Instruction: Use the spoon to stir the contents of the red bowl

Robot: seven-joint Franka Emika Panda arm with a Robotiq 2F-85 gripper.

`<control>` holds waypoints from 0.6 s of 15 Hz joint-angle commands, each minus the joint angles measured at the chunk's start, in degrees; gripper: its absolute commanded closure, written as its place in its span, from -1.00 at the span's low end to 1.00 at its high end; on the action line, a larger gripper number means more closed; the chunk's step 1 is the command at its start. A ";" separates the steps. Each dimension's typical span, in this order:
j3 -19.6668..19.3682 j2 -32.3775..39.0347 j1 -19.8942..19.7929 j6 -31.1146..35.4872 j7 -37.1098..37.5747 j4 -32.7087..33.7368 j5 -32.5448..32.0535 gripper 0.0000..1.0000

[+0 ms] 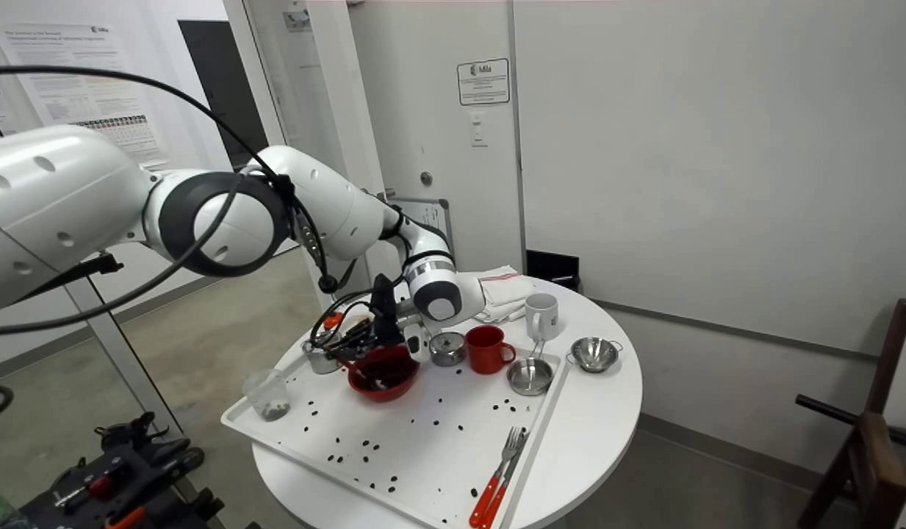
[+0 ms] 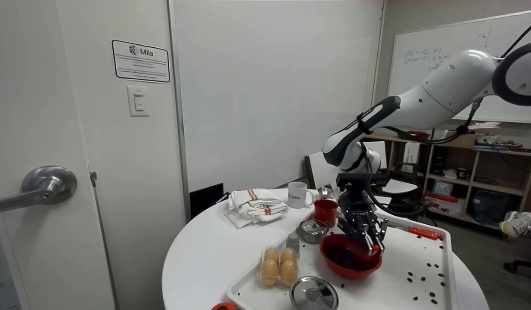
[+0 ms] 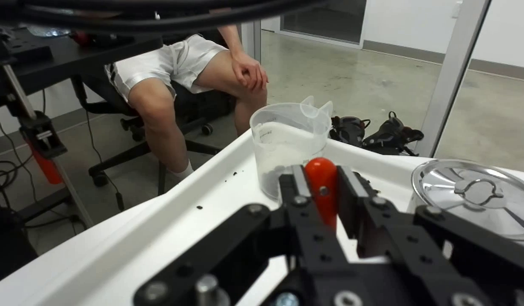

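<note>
A red-handled spoon (image 3: 323,189) held aslant, handle end uppermost
In an exterior view its long axis slopes down and right, the lower end inside the red bowl (image 1: 385,395). The gripper (image 3: 322,178) is narrowed, its two fingers (image 3: 301,182) pinching the handle from both sides near the rounded end, with only that handle between them.

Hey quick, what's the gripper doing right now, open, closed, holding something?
Gripper: closed, holding what is probably the red-handled spoon; the head is too unclear to confirm.
</note>
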 commanded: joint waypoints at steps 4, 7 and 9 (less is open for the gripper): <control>0.68 1.55 3.27 -0.88 4.28 5.74 -0.94 0.83; 1.06 1.66 3.62 -1.00 5.21 7.27 -0.92 0.83; 1.33 1.79 3.56 -1.23 5.67 8.14 -0.92 0.83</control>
